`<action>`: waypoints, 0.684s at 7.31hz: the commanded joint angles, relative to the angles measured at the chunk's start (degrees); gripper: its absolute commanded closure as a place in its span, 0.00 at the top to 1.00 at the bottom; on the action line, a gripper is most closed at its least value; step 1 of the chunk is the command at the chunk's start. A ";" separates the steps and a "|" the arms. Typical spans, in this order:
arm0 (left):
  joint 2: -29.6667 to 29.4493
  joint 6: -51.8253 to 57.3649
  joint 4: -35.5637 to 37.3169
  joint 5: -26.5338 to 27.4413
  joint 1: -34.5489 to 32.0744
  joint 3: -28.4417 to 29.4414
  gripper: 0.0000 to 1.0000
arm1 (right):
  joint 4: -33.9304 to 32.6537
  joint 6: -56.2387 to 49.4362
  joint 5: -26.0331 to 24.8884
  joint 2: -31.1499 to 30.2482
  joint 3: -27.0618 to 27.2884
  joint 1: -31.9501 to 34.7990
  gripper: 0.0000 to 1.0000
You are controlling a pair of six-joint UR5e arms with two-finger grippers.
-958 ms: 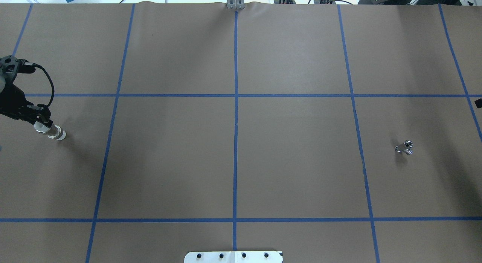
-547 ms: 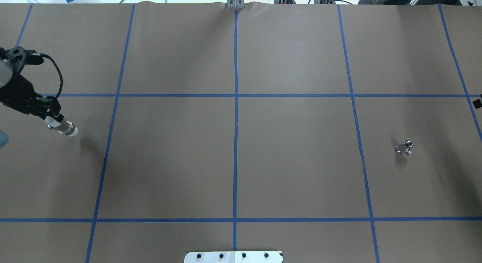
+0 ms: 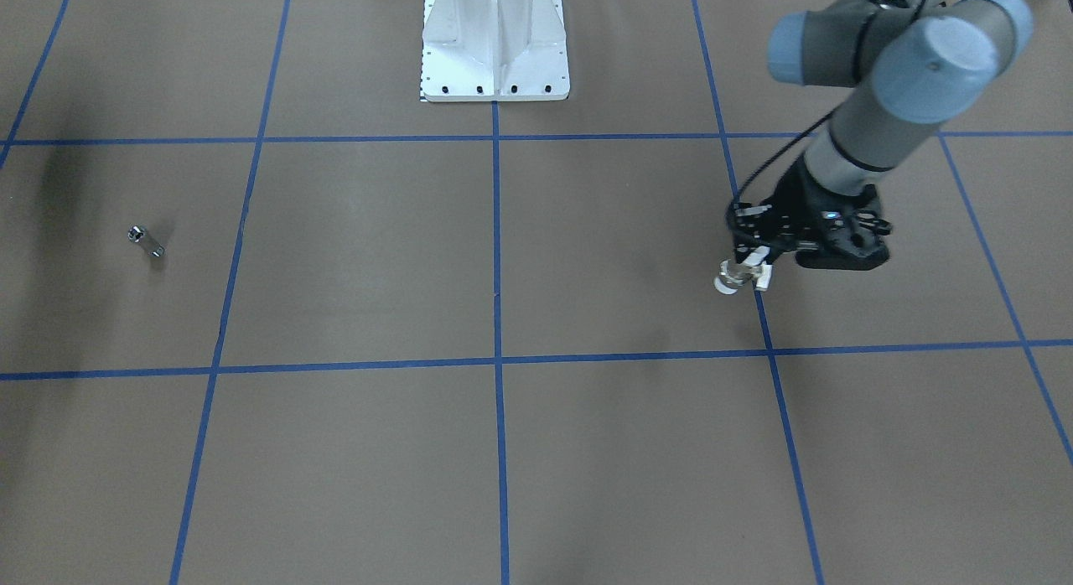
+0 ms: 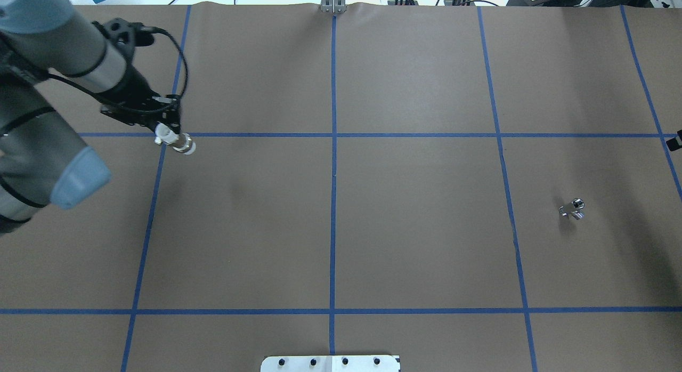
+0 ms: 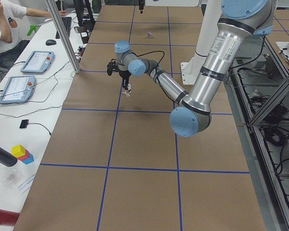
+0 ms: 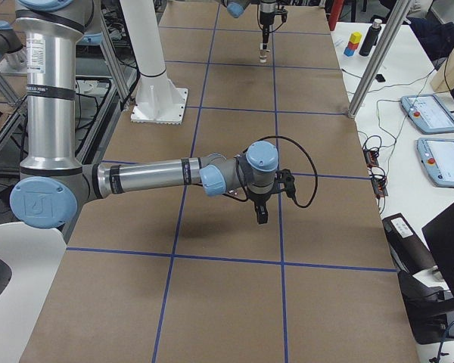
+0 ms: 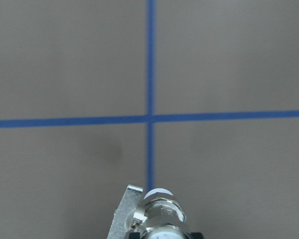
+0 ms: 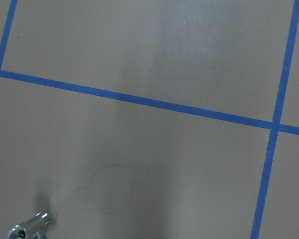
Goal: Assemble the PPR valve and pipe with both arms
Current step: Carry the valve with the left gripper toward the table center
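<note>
Evidently the valve [image 4: 179,142] was held clamped in the left gripper [image 4: 164,132], above the worktop [image 4: 415,228] near a blue tape crossing [image 7: 150,118]. The pipe [image 4: 573,208] was seen lying well apart, on the worktop's right side. Whether the right gripper [image 6: 262,218] was open could not be told.

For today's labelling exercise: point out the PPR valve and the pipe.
PPR valve [image 4: 181,143]: overhead exterior view, on its metallic middle.
pipe [image 4: 573,209]: overhead exterior view, on its shiny body.
</note>
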 commanded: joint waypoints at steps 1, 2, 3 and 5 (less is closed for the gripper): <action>-16.98 -7.72 4.17 4.87 7.10 10.85 0.00 | 0.02 0.00 0.00 0.32 -0.02 -0.09 0.99; -24.61 -8.62 3.74 8.52 8.86 19.27 0.00 | -0.06 0.00 0.00 0.32 -0.02 -0.17 0.99; -29.56 -8.45 1.73 9.26 9.57 26.83 0.00 | -0.06 0.00 0.00 0.32 -0.02 -0.18 0.99; -31.18 -8.54 -2.86 9.18 10.19 32.69 0.00 | 0.02 0.09 0.09 0.32 -0.11 -0.26 0.99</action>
